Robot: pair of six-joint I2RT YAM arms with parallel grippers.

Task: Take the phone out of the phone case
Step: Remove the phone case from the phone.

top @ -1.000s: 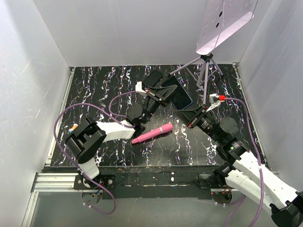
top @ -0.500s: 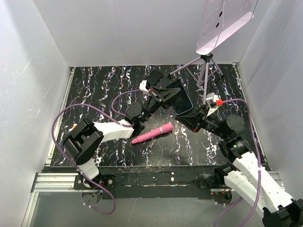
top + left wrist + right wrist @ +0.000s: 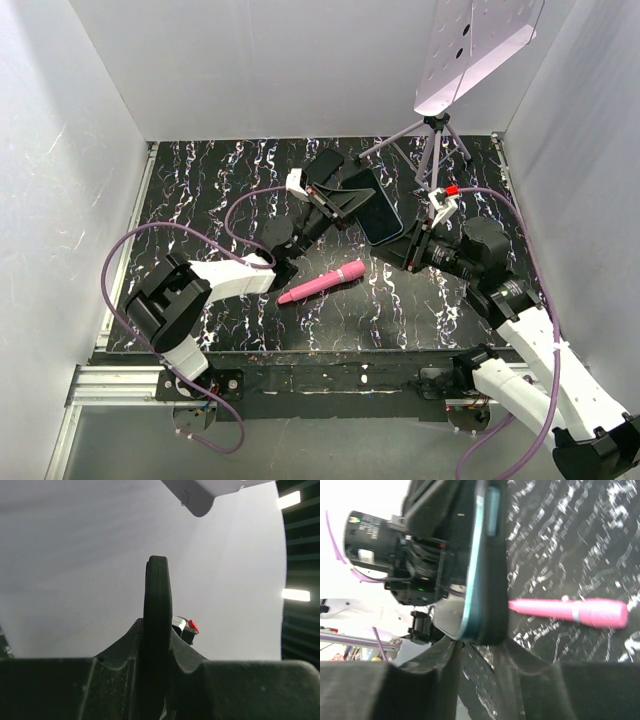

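Top external: glossy blue-rimmed phone in black rubbery case, clamped by left tool, with right tool opening at its lower end. Likely stiff, slick; take case rim.

tripod rear right | pink pen near phone | left table free

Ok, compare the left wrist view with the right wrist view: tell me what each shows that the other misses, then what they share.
Left wrist only: the white wall, the white panel overhead, a red part behind the cased phone. Right wrist only: the pink pen on the black marbled table, and the phone's teal side with its button. Both: the cased phone edge-on, gripped by the left end effector in one, with the right end effector open at the phone's end in the other.
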